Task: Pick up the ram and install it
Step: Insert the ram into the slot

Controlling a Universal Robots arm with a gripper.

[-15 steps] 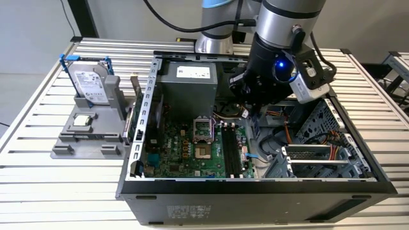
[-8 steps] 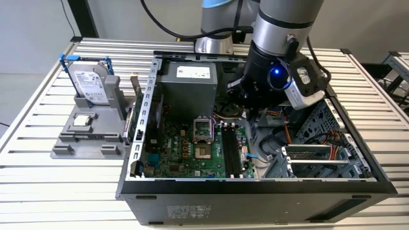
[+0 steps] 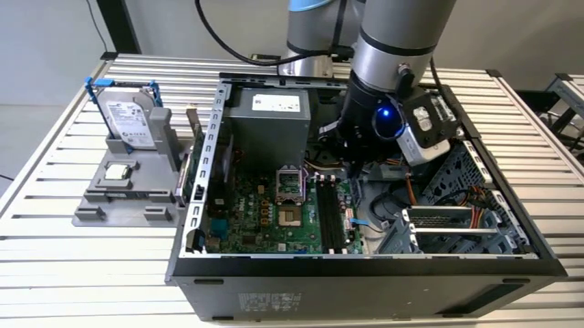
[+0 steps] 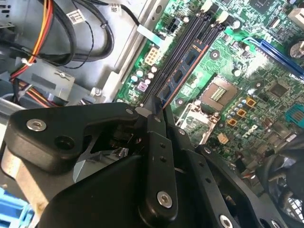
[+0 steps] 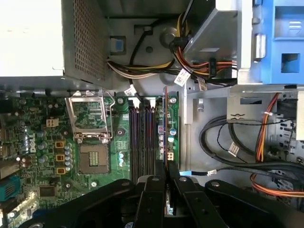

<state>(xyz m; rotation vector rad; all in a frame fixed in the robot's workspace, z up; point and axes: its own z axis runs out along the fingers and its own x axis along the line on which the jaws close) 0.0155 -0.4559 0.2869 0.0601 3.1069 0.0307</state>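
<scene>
The pincer (image 5: pixel 166 172) is seen clamped shut on the ram (image 4: pixel 184 69), so the pick-up is judged done. The stick is held on edge, lined up along the outer side of the memory slots (image 5: pixel 142 137) on the motherboard (image 5: pixel 42 156), inside the open computer case (image 3: pixel 365 263). It is not yet in a slot, so the install is judged unfinished.

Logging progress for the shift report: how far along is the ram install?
Pickup looks done: the hand is shut on the ram, which stands on edge along the memory slots of the motherboard. Under way: holding it beside the slots. Left: bring it over a slot, press it in, then release.
</scene>
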